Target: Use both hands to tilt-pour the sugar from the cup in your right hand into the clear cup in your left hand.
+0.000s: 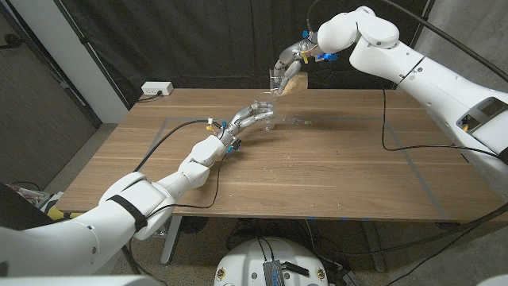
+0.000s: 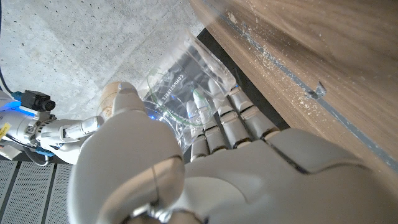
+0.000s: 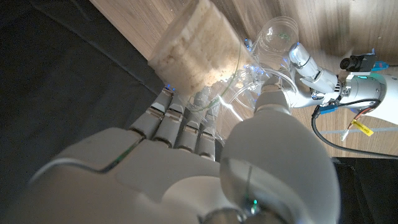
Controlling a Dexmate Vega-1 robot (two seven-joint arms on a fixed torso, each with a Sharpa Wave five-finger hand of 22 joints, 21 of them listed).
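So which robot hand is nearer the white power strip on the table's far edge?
Left. The left robot hand holds the clear cup mid-table; the right robot hand is raised farther from the power strip.

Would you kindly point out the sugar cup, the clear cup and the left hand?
sugar cup [image 3: 199, 59]: right wrist view, on its sugar-filled wall.
clear cup [image 2: 180, 93]: left wrist view, on its transparent side.
left hand [image 1: 248, 117]: head view, on the hand's middle.

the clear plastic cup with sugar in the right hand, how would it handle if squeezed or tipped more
The thin clear plastic cup of sugar probably flexes under the right hand. Already tilted, its loose sugar likely slides out suddenly. Its smooth wall may slip.
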